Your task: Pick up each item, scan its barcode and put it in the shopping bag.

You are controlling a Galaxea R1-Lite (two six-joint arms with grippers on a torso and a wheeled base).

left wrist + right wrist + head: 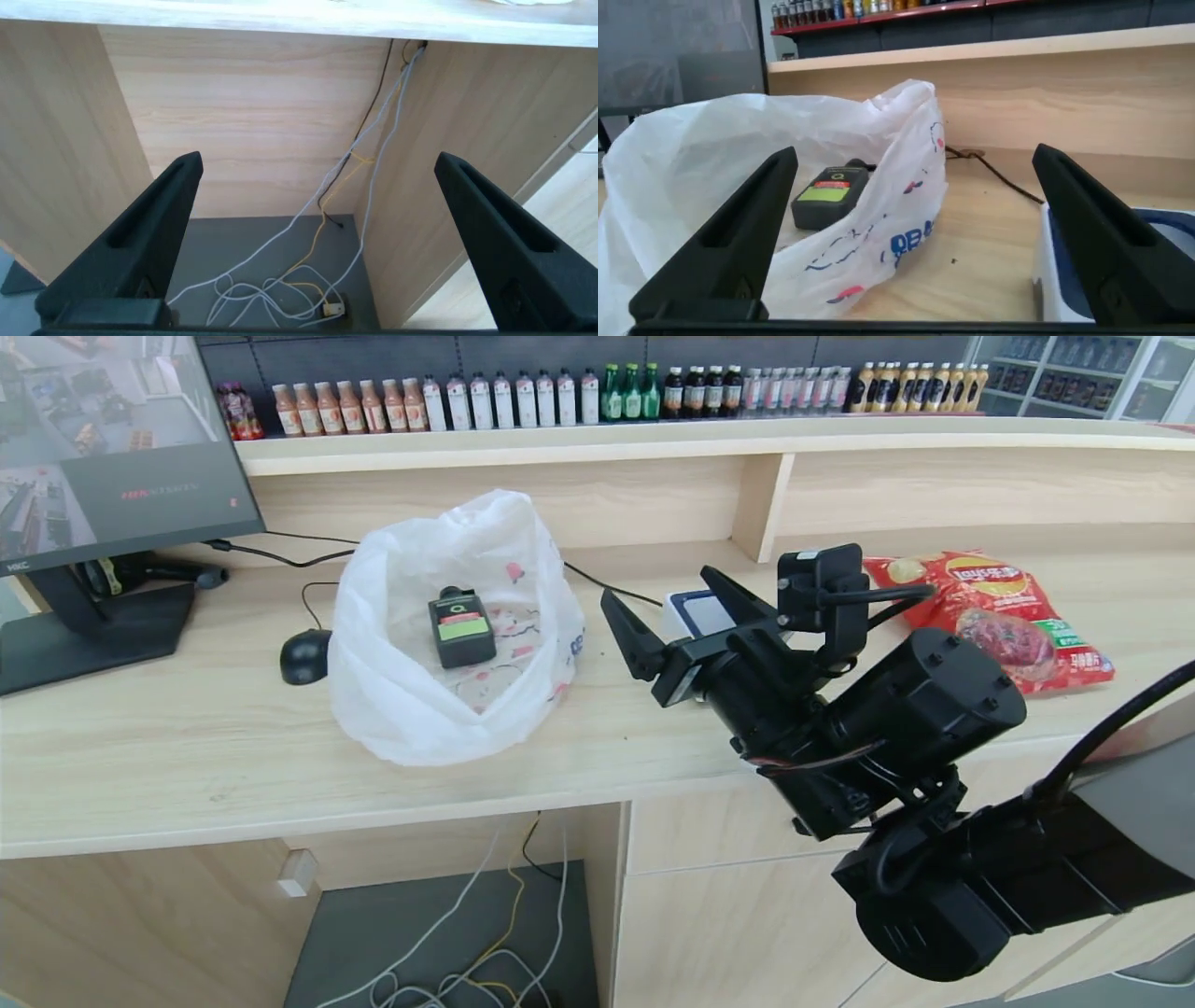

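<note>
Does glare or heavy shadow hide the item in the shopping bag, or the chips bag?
Head view: light is even, no strong glare; the dark item in the shopping bag and the chips bag show plainly, with soft shadows only. Right wrist view: the item lies clear within the bag's opening. Left wrist view: the recess under the counter is shaded, yet the cables show.

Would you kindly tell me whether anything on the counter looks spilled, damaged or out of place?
Nothing stands out. The shopping bag stands open with a black packet lying inside, and the red snack bag lies flat and intact on the counter.
</note>
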